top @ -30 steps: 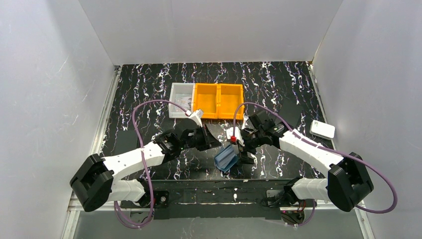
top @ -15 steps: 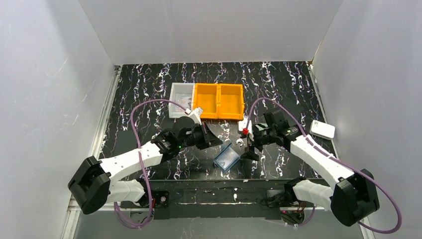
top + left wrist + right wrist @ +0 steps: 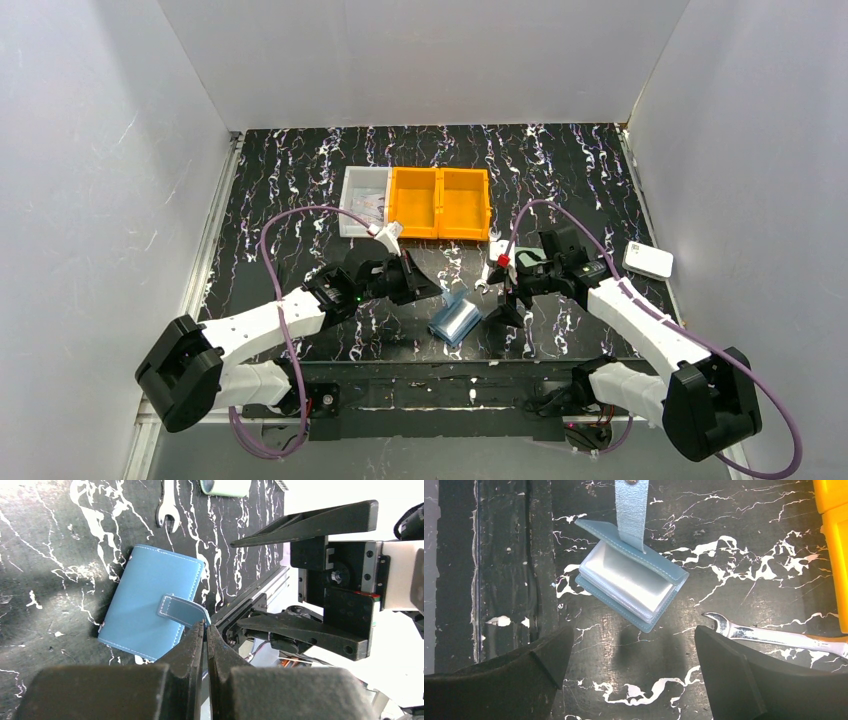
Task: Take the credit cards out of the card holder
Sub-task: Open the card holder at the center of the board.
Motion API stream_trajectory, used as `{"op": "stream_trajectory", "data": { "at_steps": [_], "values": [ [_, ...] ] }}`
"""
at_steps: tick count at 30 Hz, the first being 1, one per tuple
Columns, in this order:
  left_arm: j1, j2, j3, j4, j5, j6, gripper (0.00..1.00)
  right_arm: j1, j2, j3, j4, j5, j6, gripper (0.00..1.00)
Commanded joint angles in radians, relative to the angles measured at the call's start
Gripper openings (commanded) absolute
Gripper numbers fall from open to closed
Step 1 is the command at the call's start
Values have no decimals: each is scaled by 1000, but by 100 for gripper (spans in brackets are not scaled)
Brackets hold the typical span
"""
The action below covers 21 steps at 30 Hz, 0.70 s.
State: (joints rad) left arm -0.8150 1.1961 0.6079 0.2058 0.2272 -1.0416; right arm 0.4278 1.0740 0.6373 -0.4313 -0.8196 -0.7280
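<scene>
Card holder: one, blue, lying on the desk between the two claws. Its lower cover is flat on the surface and its upper cover is tilted up.
Hidden inside: the credit cards show only as pale whitish layers in the gap between the covers. The edges are stacked too tightly to count. In the left wrist view the blue back of the card holder covers them completely.
Snap tab: one. It runs from the lifted cover out of the top edge of the right wrist view, cut off there at the snap button.
Left claw: fingers pressed together, clamped on the tip of the snap tab, just beside the card holder.
Right claw: fingers spread wide apart with nothing between them, over the desk just beside the card holder and opposite the left claw. Only the two finger ends show in its own view.
Wrench: one, on the desk near the card holder, its handle cut off by the frame edge.
Green pouch: one, beyond the wrench from the card holder, cropped in the left wrist view.
Bins: three in a row, one white bin and two orange bins, well apart from the card holder. The contents of the white one are too small to make out.
White box: one, small, well apart from the card holder; what it is cannot be told.
</scene>
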Motion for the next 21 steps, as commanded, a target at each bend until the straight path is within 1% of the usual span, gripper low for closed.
{"op": "stream_trajectory", "data": {
  "at_steps": [1, 6, 10, 11, 15, 21],
  "values": [
    [11, -26, 12, -96, -70, 51, 0, -15, -22, -10, 40, -41, 18, 100],
    [15, -49, 64, -284, -182, 135, 0, -22, -13, -11, 33, -45, 14, 100],
    [24, -52, 85, -353, -213, 189, 0, -26, -13, -10, 31, -46, 12, 100],
    [26, -48, 92, -368, -244, 202, 0, -27, -14, -11, 30, -47, 11, 100],
    [32, -25, 113, -428, -287, 250, 0, -37, -18, -13, 24, -50, 5, 100],
    [40, -34, 131, -577, -413, 287, 0, -49, -21, -14, 9, -51, -12, 100]
  ]
}}
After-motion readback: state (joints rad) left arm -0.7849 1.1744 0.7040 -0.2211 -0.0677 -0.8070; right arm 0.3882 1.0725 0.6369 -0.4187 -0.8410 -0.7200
